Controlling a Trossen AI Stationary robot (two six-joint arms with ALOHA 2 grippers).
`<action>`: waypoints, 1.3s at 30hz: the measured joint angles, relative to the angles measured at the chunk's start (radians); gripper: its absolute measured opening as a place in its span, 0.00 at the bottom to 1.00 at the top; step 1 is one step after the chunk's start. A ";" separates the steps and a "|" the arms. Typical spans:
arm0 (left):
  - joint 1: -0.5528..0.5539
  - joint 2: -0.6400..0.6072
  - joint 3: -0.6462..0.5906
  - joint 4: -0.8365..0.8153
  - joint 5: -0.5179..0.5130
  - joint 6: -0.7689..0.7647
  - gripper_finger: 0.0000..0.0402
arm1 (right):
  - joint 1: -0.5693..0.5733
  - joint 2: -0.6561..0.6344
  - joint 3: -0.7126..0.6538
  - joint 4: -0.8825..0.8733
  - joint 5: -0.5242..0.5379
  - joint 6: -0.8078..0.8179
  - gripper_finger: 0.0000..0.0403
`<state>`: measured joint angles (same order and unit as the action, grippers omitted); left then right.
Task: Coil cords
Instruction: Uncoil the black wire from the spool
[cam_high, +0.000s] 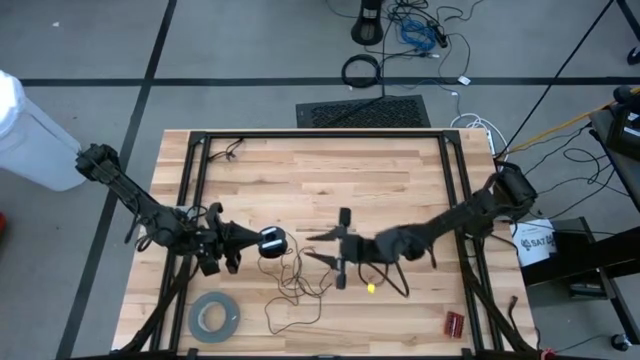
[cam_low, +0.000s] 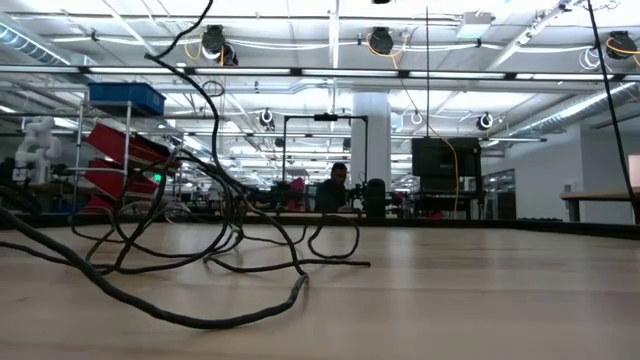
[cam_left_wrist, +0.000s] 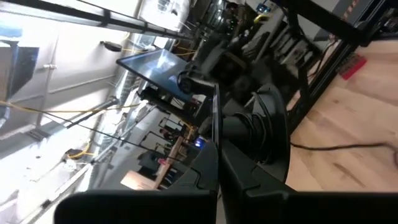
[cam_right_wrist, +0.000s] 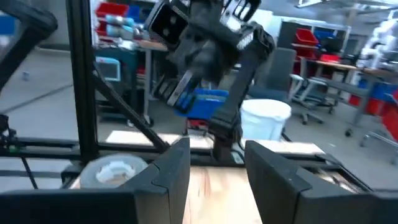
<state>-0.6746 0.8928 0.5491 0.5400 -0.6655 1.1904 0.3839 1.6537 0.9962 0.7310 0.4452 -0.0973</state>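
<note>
L hand (cam_high: 262, 243) clamped shut mid-table; R hand (cam_high: 322, 247) faces it, fingers spread.

Both arms dark, jointed, matte black links. Left arm (cam_high: 140, 205): slim, thin black cables along it. Right arm (cam_high: 450, 220): bulkier joint housings. Right fingers (cam_right_wrist: 168, 174): broad, flat, black, blocky.

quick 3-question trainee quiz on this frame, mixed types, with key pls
1. True or false: the left gripper is shut on the disc.
2. The right gripper is: A) open B) shut on the wire C) holding the tape roll.
3. Fill in: the tape roll lies nearest the ___ arm.

Key: 1 true; 2 A; 3 left.
</note>
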 joint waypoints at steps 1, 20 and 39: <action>0.000 0.004 0.000 -0.002 0.000 -0.010 0.00 | -0.014 0.003 0.010 -0.001 -0.026 -0.003 0.35; 0.001 0.032 0.000 0.006 -0.012 -0.025 0.00 | -0.064 0.067 0.106 -0.065 -0.243 0.015 0.35; 0.002 0.032 0.000 -0.007 -0.064 -0.007 0.00 | -0.063 0.101 0.106 0.014 -0.228 0.031 0.00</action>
<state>-0.6725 0.9245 0.5491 0.5331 -0.7290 1.1839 0.3211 1.7542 1.1023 0.7453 0.2175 -0.0663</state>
